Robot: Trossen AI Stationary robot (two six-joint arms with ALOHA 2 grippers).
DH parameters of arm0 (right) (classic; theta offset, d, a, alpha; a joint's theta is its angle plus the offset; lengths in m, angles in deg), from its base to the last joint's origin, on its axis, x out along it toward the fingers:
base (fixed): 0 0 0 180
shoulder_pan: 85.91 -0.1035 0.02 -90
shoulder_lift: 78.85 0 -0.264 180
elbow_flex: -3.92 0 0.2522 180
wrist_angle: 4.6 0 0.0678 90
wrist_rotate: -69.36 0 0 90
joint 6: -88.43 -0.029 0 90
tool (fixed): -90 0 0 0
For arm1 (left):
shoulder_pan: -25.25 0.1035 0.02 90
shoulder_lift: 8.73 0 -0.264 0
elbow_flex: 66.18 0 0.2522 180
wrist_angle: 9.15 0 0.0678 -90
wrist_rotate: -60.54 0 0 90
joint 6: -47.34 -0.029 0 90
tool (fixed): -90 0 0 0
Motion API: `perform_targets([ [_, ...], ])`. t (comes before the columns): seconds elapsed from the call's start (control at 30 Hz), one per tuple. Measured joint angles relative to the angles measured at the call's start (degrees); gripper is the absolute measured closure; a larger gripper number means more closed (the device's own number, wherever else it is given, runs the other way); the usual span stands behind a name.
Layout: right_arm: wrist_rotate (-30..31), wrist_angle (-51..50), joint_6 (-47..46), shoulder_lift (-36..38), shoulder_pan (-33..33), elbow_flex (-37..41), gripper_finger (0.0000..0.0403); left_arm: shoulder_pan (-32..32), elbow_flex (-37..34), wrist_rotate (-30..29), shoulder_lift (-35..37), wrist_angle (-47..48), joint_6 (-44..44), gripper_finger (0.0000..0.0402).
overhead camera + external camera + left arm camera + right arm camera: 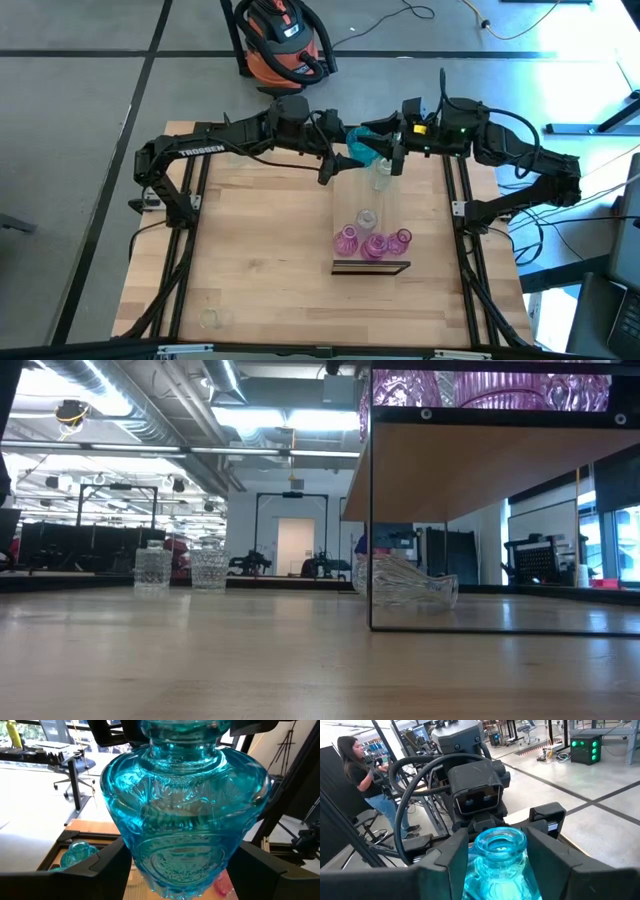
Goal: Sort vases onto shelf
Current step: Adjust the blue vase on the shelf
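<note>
Both hands meet on one teal vase (362,147), held up over the far end of the shelf (372,215).

The left hand (340,165) pinches the vase's wide body between its fingers (107,870); the right hand (392,160) has its fingers (547,847) spread on either side of the narrow neck, and contact there cannot be told. The shelf lies lengthwise in the middle of the surface (250,250), its dark edge (370,267) at the near end. Three pink vases (372,242) crowd just behind that edge, touching or nearly so, a clear vase (366,217) just beyond them and another clear one (382,178) under the hands. The board between those two clear vases is bare. The surface to the left of the shelf is bare wood out to its black frame except for a clear glass piece near the near left corner; two clear vases (180,568) stand well apart from the shelf.
</note>
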Motion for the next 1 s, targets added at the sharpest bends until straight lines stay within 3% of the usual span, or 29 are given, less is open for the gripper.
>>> perform_targets([
  [0.5,5.87,0.57,1.49,5.28,0.00,-0.11,0.0224,2.61,-2.45,1.19,0.09,0.31,0.15,0.0133],
  [0.6,7.15,-0.75,1.45,8.01,0.01,-0.11,0.0223,3.06,-6.40,1.27,0.54,-0.35,0.24,0.0134],
  [0.8,9.39,-3.85,1.36,13.29,0.02,-0.17,0.0223,4.51,-17.90,1.22,3.02,-11.31,2.81,0.0134],
  [1.0,11.49,-5.37,0.81,16.05,0.02,-0.20,0.0223,5.78,-27.55,-3.14,4.46,-17.00,1.97,0.0134],
])
